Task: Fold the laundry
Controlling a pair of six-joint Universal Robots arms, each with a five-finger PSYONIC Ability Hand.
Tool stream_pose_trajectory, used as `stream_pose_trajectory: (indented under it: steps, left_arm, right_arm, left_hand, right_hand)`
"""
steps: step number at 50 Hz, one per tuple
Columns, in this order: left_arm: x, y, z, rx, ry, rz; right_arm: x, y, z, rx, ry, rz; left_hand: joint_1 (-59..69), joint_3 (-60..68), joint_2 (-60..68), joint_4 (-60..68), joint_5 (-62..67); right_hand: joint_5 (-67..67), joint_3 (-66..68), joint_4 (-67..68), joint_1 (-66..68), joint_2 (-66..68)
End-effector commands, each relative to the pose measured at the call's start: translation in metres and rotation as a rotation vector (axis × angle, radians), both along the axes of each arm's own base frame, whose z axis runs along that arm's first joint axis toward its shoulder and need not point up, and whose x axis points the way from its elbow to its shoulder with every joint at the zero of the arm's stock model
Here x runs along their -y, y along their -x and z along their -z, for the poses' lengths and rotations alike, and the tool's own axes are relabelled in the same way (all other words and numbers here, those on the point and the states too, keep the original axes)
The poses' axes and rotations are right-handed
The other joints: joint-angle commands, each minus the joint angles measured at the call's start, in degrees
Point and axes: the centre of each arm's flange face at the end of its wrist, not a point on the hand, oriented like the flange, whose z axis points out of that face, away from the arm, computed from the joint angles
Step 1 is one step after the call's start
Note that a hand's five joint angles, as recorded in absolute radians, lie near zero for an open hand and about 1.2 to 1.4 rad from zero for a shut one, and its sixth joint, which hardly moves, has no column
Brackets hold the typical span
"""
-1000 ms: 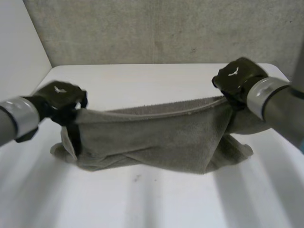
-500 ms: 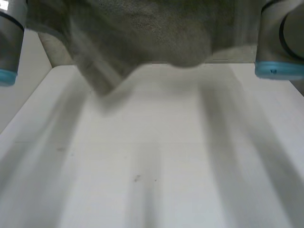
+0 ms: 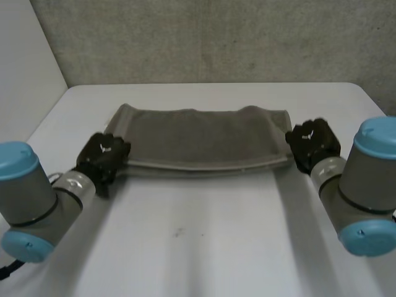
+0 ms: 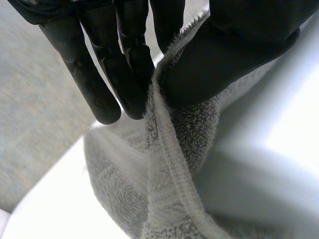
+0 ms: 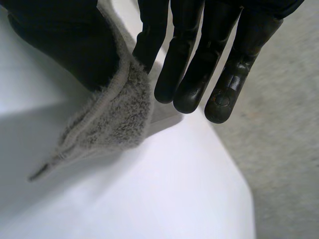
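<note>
Head view: grey towel (image 3: pixel 201 137) lies spread flat on the white table (image 3: pixel 204 247), my left hand (image 3: pixel 104 154) at its near left corner, my right hand (image 3: pixel 314 141) at its near right corner. Left wrist view: my thumb (image 4: pixel 239 50) and fingers (image 4: pixel 134 64) pinch the towel's hem. Right wrist view: my thumb (image 5: pixel 60 40) and one finger clamp the corner, the rest straight.

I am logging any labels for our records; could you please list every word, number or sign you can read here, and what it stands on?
No readable words or numbers: none on the towel, the table or the right hand.
On the back of the left hand: a small white mark, too small to read.
</note>
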Motion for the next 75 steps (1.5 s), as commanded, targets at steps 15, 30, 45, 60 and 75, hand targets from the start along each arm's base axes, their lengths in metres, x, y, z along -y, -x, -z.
stream_pose_trajectory:
  steps: [15, 30, 45, 60, 75]
  left_arm:
    - [0.002, -0.031, 0.016, 0.161, 0.004, -0.042]
    - [-0.002, -0.051, 0.004, 0.151, 0.006, -0.095]
    - [-0.051, -0.057, -0.039, 0.214, -0.017, -0.066]
    - [-0.106, -0.065, -0.075, 0.404, -0.163, 0.151]
    - [-0.026, -0.05, -0.029, 0.423, -0.059, 0.201]
  right_arm:
    - [-0.006, 0.034, 0.003, -0.003, -0.039, 0.084]
    - [-0.004, 0.037, 0.003, -0.004, -0.04, 0.099]
    - [-0.044, 0.048, -0.017, -0.261, -0.206, 0.007]
    - [-0.081, 0.081, -0.052, -0.48, -0.315, -0.06]
    - [-0.012, 0.057, -0.015, -0.491, -0.23, -0.049]
  left_hand:
    - [-33.3, -34.9, -35.0, -35.0, -35.2]
    - [11.9, 10.2, 10.2, 10.1, 10.0]
    - [12.0, 10.3, 10.3, 10.2, 10.1]
    - [12.0, 10.3, 10.3, 10.2, 10.1]
    - [12.0, 10.3, 10.3, 10.2, 10.1]
  right_hand:
    - [13.4, 12.1, 11.6, 25.0, 12.3]
    - [13.4, 12.1, 11.6, 25.0, 12.3]
    - [13.4, 12.1, 11.6, 25.0, 12.3]
    - [13.4, 12.1, 11.6, 25.0, 12.3]
    - [13.4, 12.1, 11.6, 25.0, 12.3]
